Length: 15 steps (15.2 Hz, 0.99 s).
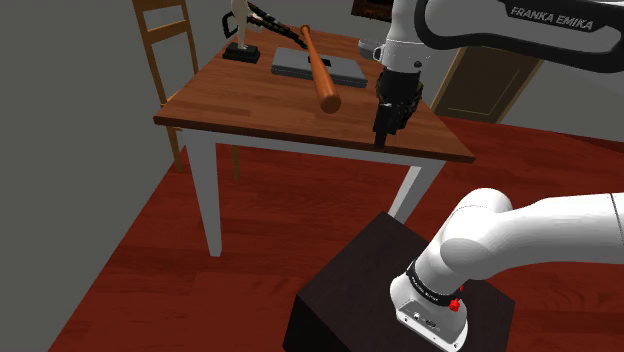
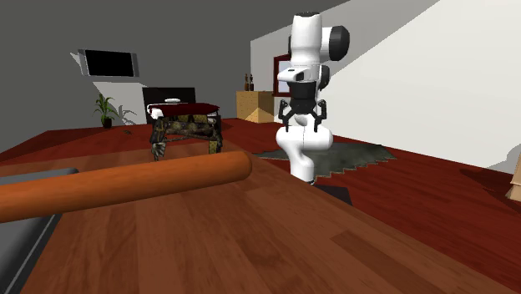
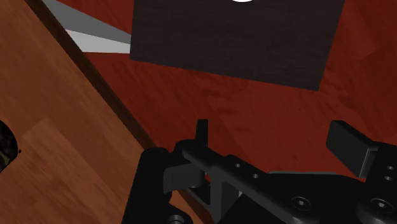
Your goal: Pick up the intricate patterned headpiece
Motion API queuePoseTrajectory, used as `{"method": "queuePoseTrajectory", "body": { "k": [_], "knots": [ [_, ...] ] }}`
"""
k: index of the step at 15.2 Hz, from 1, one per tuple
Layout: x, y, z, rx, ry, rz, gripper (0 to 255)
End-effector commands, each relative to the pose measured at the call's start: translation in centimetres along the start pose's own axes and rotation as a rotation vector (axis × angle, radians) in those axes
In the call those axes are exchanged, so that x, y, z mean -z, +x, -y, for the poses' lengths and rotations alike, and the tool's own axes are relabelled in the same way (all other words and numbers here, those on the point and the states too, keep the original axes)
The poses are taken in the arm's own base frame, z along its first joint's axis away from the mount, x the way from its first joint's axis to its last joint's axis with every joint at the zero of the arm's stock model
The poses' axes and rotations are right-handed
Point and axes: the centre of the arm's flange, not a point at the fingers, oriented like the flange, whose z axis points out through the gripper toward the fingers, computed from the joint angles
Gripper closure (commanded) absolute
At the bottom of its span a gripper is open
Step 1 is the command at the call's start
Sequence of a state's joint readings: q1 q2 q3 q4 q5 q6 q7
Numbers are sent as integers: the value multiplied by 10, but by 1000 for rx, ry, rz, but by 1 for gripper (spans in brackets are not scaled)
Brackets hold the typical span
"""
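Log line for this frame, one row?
phase: pre-grasp | pincer: open, empty, at table edge | headpiece: on table, not held | bat: lying on table

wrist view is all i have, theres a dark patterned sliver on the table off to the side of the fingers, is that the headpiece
Observer: Likely, yes. In the second exterior view the headpiece has a dark red top over olive-patterned sides.
Operator: where is the gripper from it
Observer: The gripper hangs apart from it, toward that view's right, touching nothing.
Operator: anything else up there
Observer: A bat lies across a grey slab on the table, to the shoulder view's left of the gripper.
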<state>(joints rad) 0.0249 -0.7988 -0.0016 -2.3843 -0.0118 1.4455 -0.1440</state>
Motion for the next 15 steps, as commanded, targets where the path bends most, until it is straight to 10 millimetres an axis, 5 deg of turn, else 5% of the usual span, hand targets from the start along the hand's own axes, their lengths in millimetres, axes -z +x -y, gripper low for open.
{"method": "queuePoseTrajectory", "body": {
  "k": [1,15],
  "knots": [
    [0,0,0,0,0,0,0],
    [52,41,-183,-133,89,-57,0]
  ]
}}
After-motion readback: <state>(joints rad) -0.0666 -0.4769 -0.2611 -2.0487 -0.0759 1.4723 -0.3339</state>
